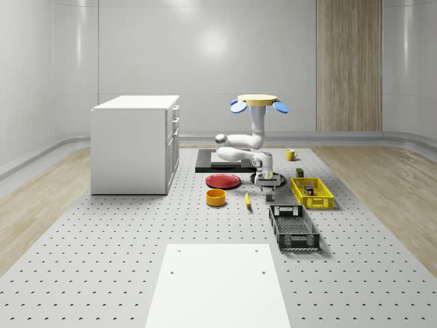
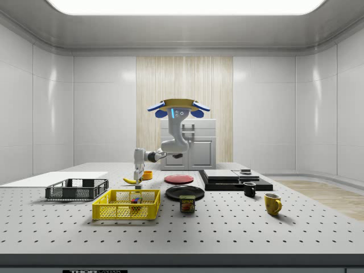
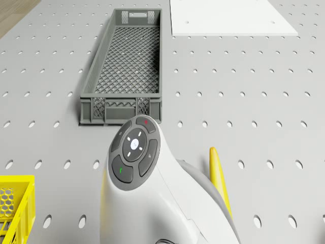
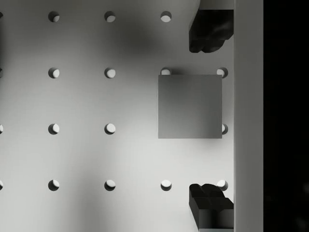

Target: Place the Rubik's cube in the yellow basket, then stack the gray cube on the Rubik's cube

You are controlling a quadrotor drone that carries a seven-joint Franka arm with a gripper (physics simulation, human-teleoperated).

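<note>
Big pale room, shiny wall panels with one wood strip, and a gray pegboard floor (image 1: 102,253) with light wood on either side. The drone (image 1: 258,102) hovers over that floor just behind the yellow basket (image 1: 312,193), arm bent down low. The gripper (image 4: 211,116) hangs right above the gray cube (image 4: 190,106), fingers (image 4: 208,31) spread wide on either side, not touching it. The cube sits on the pegboard just beside the basket. The Rubik's cube (image 2: 135,200) is already inside the basket.
</note>
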